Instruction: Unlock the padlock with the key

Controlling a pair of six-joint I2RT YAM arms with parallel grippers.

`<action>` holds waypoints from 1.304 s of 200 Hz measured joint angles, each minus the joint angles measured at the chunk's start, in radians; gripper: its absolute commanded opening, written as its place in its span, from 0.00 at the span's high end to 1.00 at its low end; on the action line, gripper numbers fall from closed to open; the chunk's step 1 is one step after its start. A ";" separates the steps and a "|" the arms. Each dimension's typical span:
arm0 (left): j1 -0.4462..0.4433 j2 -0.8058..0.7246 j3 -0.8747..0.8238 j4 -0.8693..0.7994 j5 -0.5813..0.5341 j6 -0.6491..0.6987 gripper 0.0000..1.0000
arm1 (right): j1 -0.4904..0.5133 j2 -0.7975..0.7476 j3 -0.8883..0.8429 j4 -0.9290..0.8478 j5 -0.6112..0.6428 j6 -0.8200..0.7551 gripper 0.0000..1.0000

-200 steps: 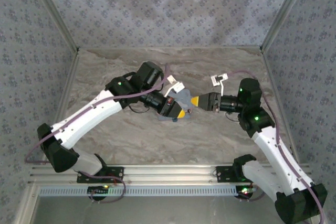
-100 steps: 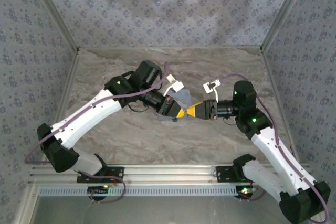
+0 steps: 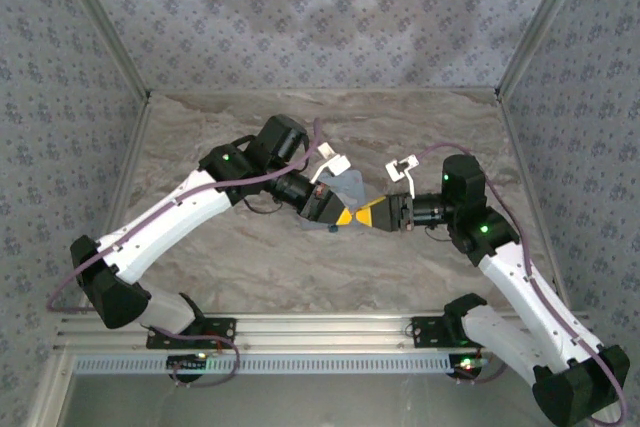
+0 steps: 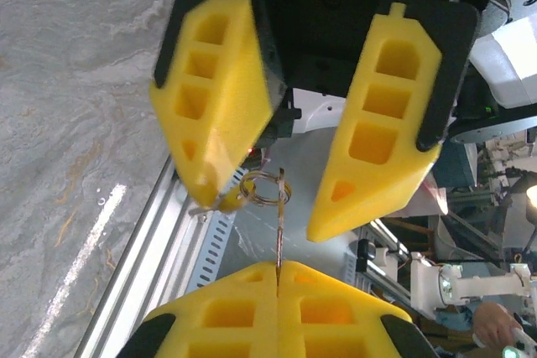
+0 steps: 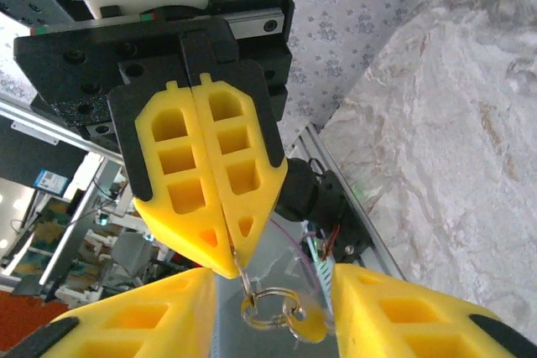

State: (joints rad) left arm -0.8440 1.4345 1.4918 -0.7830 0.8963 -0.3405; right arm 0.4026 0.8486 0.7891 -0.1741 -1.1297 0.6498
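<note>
The left gripper is pressing its yellow fingers flat together and pinching the key at their tips. A metal ring with a small yellow tag is dangling from the key, hanging between the spread fingers of the right gripper. The marbled desk is running along the right side.

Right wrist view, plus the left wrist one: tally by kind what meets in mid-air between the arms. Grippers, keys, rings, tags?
Grippers: 2 (left gripper, right gripper)
key: 1
key ring: 1
yellow tag: 1
Total: 5
</note>
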 measured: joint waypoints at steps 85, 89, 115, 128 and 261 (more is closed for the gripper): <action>0.000 0.000 0.000 0.000 0.010 0.000 1.00 | -0.007 0.000 0.001 -0.003 0.026 -0.008 0.51; 0.000 0.000 0.000 0.000 0.010 0.000 1.00 | -0.009 0.000 0.001 -0.003 0.026 -0.008 0.51; 0.000 0.000 0.000 0.000 0.011 0.000 1.00 | -0.012 0.000 0.003 -0.003 0.031 -0.007 0.56; 0.000 0.000 0.000 0.000 0.013 0.000 1.00 | -0.012 -0.002 0.005 -0.004 0.032 -0.007 0.64; 0.008 -0.014 -0.007 0.003 0.002 -0.012 0.67 | 0.026 -0.051 0.015 -0.008 0.077 -0.048 1.00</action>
State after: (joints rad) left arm -0.8364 1.4208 1.4849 -0.7803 0.8978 -0.3527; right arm 0.4286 0.7979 0.8043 -0.1822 -1.0531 0.6014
